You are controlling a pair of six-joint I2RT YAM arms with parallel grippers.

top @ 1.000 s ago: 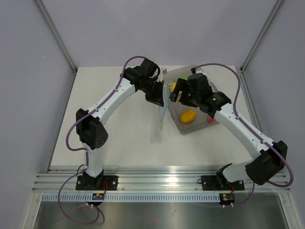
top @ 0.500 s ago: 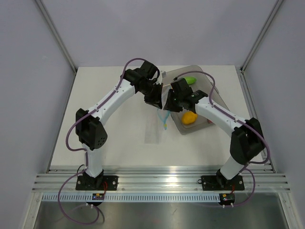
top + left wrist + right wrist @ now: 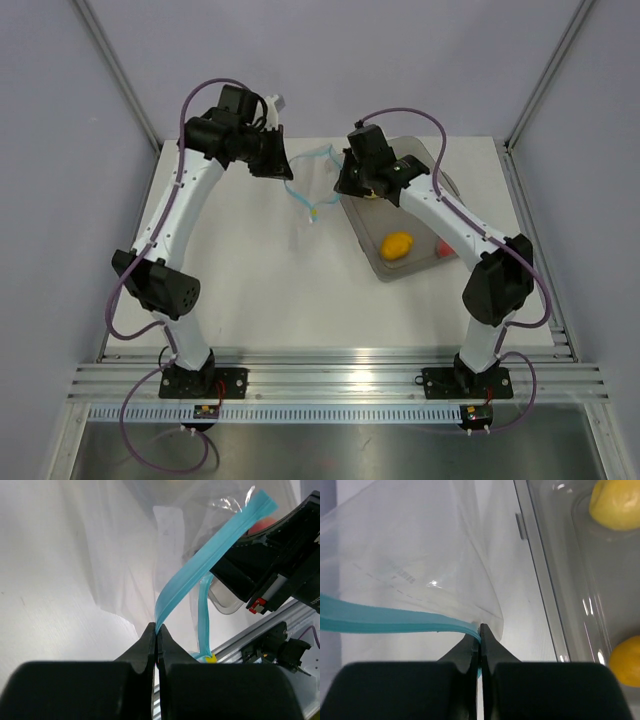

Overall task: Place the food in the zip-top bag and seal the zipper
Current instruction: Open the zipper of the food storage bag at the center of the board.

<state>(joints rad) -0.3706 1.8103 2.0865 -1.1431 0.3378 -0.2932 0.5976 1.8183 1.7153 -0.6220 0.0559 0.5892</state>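
The left gripper [image 3: 156, 630] and right gripper [image 3: 480, 630] each pinch the zipper [image 3: 200, 565] tight, holding the zip-top bag [image 3: 420, 545] stretched above the table beside the tray [image 3: 570, 590], probably to spread its mouth, hard to make out, for the lemon [image 3: 397, 244].
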